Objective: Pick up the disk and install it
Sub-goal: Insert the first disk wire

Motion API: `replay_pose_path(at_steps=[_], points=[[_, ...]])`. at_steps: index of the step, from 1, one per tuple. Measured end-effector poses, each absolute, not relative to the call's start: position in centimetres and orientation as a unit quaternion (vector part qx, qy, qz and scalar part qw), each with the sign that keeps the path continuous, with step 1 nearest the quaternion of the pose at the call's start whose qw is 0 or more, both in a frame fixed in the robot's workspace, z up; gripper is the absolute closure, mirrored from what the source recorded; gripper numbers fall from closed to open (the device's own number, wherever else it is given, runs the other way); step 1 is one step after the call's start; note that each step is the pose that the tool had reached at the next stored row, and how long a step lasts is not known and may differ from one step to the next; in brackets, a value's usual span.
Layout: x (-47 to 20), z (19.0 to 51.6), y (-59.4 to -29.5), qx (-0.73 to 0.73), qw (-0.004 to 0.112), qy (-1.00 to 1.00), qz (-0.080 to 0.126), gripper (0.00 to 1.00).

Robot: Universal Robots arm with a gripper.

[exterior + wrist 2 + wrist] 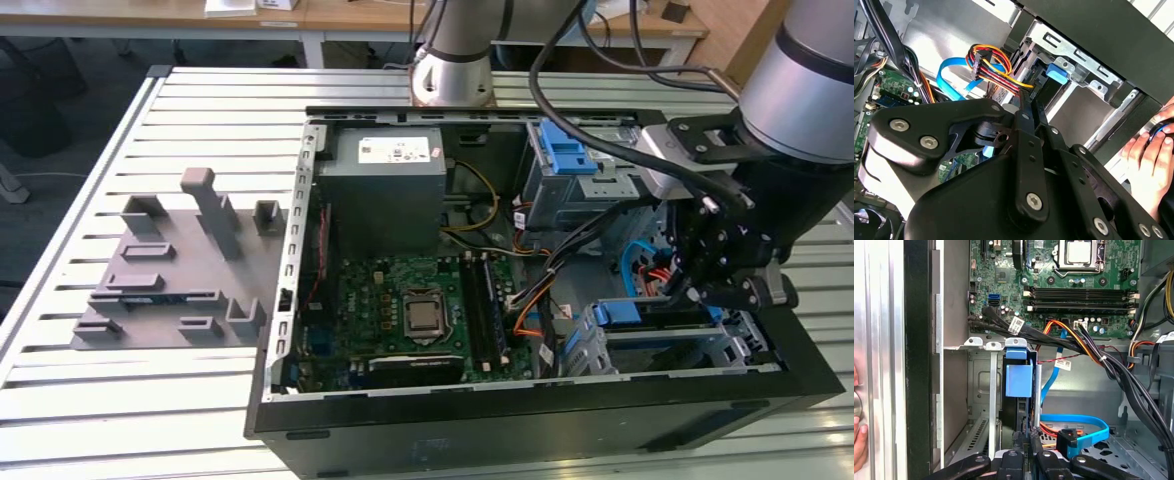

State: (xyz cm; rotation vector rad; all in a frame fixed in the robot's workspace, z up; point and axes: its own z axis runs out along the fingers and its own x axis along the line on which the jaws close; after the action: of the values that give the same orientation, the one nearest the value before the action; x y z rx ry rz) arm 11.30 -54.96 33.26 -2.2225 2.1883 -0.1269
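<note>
The disk (1018,382) stands on edge in a slot of the grey drive cage (991,390), its blue carrier tab facing the motherboard. In the exterior view the disk (651,318) sits low in the cage (747,345) at the front corner of the open computer case, on the exterior view's right. My gripper (699,293) reaches down into that corner. In both wrist views the black fingers come together on the disk's thin edge, gripper (1025,438) and gripper (1029,107) right at the slot.
A blue data cable (1080,423) and a coloured power cable bundle (996,70) lie close beside the cage. The motherboard (400,300), the power supply box (387,185) and an upper cage with a blue latch (567,155) are inside the case. A hand (1153,147) rests outside the case wall. A grey fixture (174,270) sits on the table.
</note>
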Motion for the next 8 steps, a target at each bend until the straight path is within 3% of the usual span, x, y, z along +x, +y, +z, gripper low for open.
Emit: replay_pose_path(at_steps=[8], points=[[11.3, 33.1, -54.97, -0.712, 0.01, 0.701, -0.041, 0.84]])
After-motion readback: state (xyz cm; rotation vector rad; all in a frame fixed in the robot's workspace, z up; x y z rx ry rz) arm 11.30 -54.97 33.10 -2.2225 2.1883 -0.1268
